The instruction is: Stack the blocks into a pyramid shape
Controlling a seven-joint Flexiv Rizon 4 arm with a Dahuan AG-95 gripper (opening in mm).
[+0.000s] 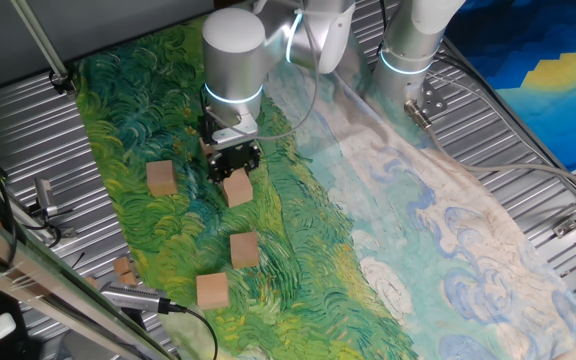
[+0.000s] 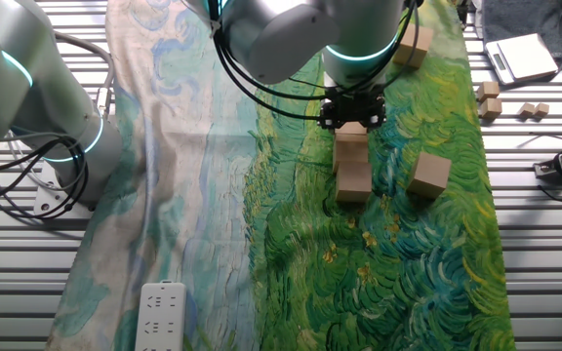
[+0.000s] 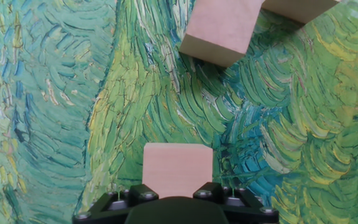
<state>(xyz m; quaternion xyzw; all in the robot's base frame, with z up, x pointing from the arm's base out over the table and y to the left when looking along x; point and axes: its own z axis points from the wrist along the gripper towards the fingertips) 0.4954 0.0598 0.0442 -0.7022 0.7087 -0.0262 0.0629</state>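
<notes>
My gripper [image 1: 235, 172] [image 2: 352, 123] [image 3: 177, 188] is shut on one tan wooden block [image 1: 238, 190] [image 2: 351, 138] [image 3: 177, 168], held low over the green painted cloth. In the one fixed view, other blocks lie singly on the cloth: one to the left [image 1: 161, 178], one nearer [image 1: 244, 249] and one nearer still [image 1: 212, 290]. The other fixed view shows a block [image 2: 352, 181] just in front of the held one, another to its right [image 2: 428, 173] and one far back [image 2: 413, 45]. In the hand view, two blocks [image 3: 219, 31] [image 3: 297, 7] lie ahead.
Small tan scraps [image 2: 487, 97] [image 1: 123, 268] lie on the slatted metal table beside the cloth. A white power strip [image 2: 161, 317] rests at the cloth's pale end. A second arm's base [image 1: 408, 50] [image 2: 37, 107] stands at the table's edge.
</notes>
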